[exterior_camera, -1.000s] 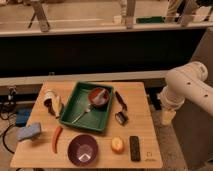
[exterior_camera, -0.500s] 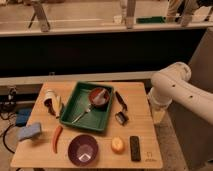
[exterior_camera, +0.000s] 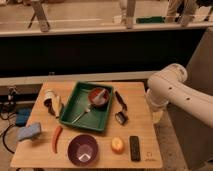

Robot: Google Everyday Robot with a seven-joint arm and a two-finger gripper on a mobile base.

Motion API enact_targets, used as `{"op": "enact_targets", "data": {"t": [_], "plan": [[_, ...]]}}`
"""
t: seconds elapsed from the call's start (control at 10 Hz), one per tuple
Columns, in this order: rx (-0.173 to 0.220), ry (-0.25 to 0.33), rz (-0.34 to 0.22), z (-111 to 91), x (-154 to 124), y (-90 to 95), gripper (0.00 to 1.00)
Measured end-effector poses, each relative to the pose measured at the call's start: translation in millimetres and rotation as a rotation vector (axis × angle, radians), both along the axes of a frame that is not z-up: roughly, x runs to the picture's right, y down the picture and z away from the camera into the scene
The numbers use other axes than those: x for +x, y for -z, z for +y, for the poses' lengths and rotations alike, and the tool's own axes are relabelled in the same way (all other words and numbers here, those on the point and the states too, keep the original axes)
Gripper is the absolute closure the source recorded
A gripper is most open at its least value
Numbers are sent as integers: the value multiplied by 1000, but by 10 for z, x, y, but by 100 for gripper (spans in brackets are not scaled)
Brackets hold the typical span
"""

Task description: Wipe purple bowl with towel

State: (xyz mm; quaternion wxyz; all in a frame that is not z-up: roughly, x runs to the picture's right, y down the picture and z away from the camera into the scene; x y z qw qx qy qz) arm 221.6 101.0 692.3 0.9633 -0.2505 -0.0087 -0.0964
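The purple bowl (exterior_camera: 83, 149) stands empty near the front edge of the wooden table (exterior_camera: 142, 125), left of centre. At the table's left edge lies a light blue folded towel (exterior_camera: 29, 131), with nothing touching it. My white arm (exterior_camera: 172, 92) reaches in from the right, level with the table's right edge. The gripper itself is in view, pointing down below the arm's bend.
A green tray (exterior_camera: 69, 110) in the table's middle holds a dark red bowl (exterior_camera: 99, 97) and a fork (exterior_camera: 80, 115). Around it lie a red chili (exterior_camera: 57, 138), an orange (exterior_camera: 118, 144), a black block (exterior_camera: 135, 148), a black brush (exterior_camera: 121, 104) and a white bottle (exterior_camera: 50, 97).
My arm has swung left and closer to the table's right side. Nothing on the table has moved.
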Motion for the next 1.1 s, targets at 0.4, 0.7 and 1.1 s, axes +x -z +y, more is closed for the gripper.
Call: {"op": "enact_targets", "data": {"t": [0.4, 0.7, 1.1], "plan": [[21, 74, -52, -38, -214, 16, 20], [38, 121, -88, -74, -341, 52, 20], [57, 160, -126, -237, -537, -35, 20]]}}
